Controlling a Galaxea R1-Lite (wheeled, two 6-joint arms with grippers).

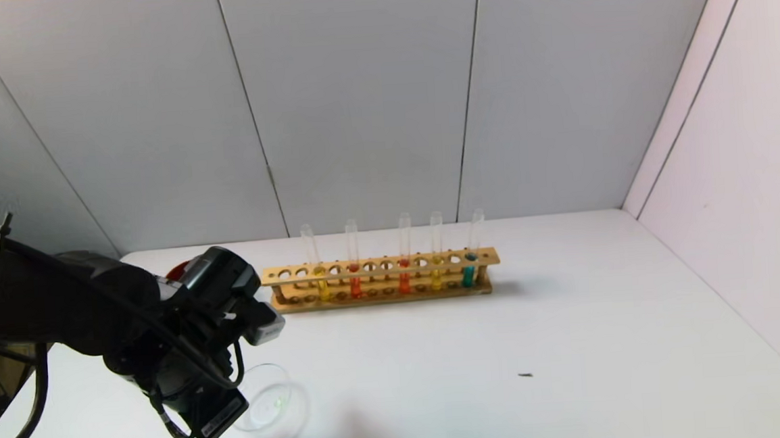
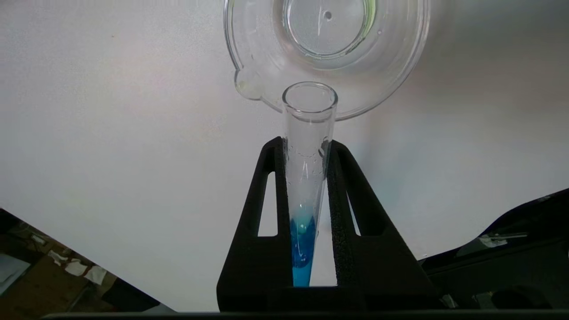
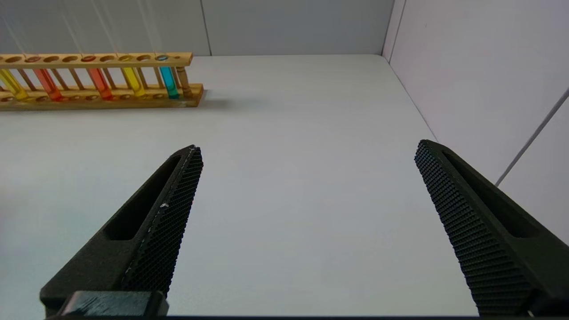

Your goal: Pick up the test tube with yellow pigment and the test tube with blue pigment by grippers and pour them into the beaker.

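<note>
Wooden rack (image 1: 380,282) holds orange tubes (image 1: 355,283); white table (image 1: 574,343).

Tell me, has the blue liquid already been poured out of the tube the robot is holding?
No, the blue liquid still sits at the bottom of the test tube clamped in the left gripper.

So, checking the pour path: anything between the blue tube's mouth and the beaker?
Nothing: in the left wrist view, the blue tube mouth already overlaps the beaker rim.

Left hand (image 2: 306,146) clamped, tilted; right hand (image 3: 306,155) spread wide.
</note>
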